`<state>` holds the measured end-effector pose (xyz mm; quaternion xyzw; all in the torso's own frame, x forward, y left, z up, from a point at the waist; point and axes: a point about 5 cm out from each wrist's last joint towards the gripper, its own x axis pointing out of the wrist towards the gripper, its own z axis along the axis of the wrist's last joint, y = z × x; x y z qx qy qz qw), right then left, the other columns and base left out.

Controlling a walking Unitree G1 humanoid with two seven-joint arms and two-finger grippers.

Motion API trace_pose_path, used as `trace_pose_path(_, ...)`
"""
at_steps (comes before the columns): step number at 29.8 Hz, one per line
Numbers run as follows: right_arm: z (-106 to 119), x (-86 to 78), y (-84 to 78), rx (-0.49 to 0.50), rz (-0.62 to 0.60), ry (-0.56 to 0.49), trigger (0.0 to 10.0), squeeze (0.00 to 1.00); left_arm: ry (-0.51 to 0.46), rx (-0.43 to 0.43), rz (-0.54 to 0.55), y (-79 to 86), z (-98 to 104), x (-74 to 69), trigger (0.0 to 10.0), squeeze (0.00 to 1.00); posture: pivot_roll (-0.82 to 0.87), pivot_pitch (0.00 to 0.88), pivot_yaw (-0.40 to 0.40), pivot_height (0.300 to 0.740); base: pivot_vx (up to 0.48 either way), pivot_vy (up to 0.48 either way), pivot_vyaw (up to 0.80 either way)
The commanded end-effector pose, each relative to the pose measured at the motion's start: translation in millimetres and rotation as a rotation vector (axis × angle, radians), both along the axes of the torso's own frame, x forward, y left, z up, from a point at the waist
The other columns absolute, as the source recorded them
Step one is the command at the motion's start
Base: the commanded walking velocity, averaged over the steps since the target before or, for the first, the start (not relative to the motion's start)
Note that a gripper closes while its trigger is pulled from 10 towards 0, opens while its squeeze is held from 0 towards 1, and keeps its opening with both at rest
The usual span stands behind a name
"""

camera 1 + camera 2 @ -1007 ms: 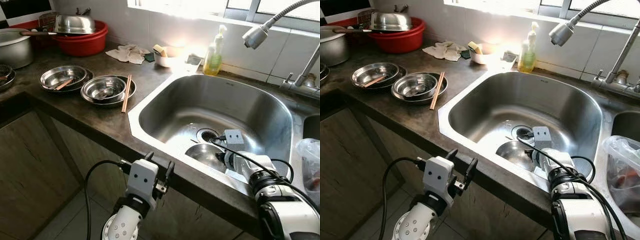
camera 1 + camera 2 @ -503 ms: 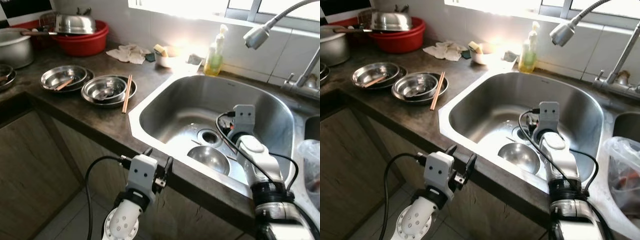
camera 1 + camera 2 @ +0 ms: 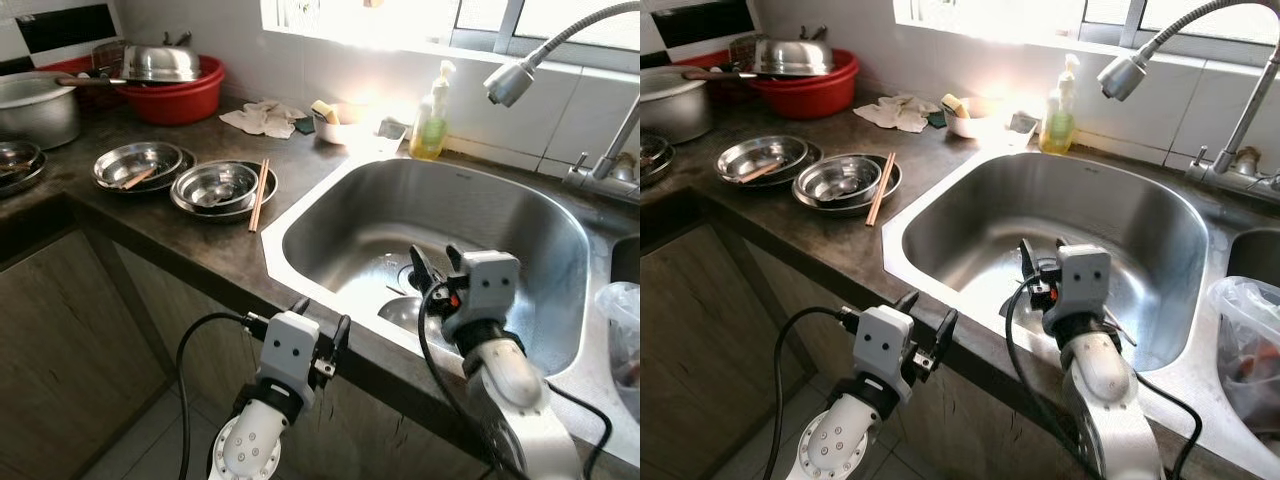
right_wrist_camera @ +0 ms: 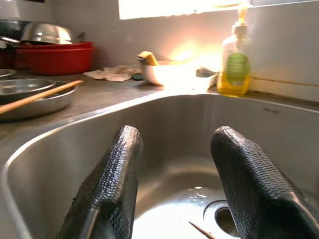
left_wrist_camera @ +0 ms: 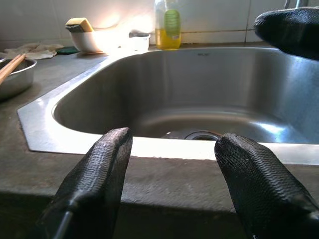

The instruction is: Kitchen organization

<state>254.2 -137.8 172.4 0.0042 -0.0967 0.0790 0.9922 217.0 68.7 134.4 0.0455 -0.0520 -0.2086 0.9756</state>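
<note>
The right gripper (image 3: 432,268) is hovering spread and empty above a shiny steel bowl (image 3: 403,309) lying in the sink (image 3: 520,210); the left gripper (image 3: 320,322) is also gaping.

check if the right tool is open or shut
Open: the right tool has its two black fingers spread apart, nothing between them, above the sink.

Counts on dark stone counter (image 3: 200,250) and in stainless steel sink (image 3: 530,210):

- Shallow steel dishes: two stacks along counter's front edge (image 3: 140,163), (image 3: 222,186); third dish at its left edge (image 3: 18,160).
- Wooden chopsticks: more than one pair (image 3: 258,180).
- Red plastic basin: one (image 3: 178,98), back left corner.
- Grey metal pot: one (image 3: 40,105).
- Yellow soap bottle: one (image 3: 432,100).
- White ceramic bowl: one (image 3: 340,122).
- Steel bowl in sink: one (image 3: 402,312).
- Crumpled white cloth: one (image 3: 262,117).
</note>
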Motion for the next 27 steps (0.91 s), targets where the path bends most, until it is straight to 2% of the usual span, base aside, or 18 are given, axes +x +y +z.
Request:
trace_pose_path(1,5,-4.8,1.6,-0.004,-0.004,-0.025,10.0,0.00,0.005,0.002,-0.007,-0.9,-2,0.1,10.0,0.00,0.09,0.000,-0.027,0.740,0.000,0.000,0.00)
trace_pose_path(6,-7,-20.5,13.5,0.006,0.019,0.012,10.0,0.00,0.014,0.010,-0.012,-1.6,-7,-1.1,10.0,0.00,0.09,0.000,-0.027,0.740,0.000,0.000,0.00)
trace_pose_path(11,-8,-21.5,15.6,0.009,0.018,0.023,10.0,0.00,0.019,0.011,-0.010,-1.9,-7,-1.1,10.0,0.00,0.09,0.000,-0.026,0.740,0.000,0.000,0.00)
trace_pose_path(27,-14,-22.6,14.2,0.007,0.005,0.056,10.0,0.00,0.029,0.012,-0.014,-3.9,-10,-3.4,10.0,0.00,0.09,0.000,-0.031,0.740,-0.283,0.000,0.00)
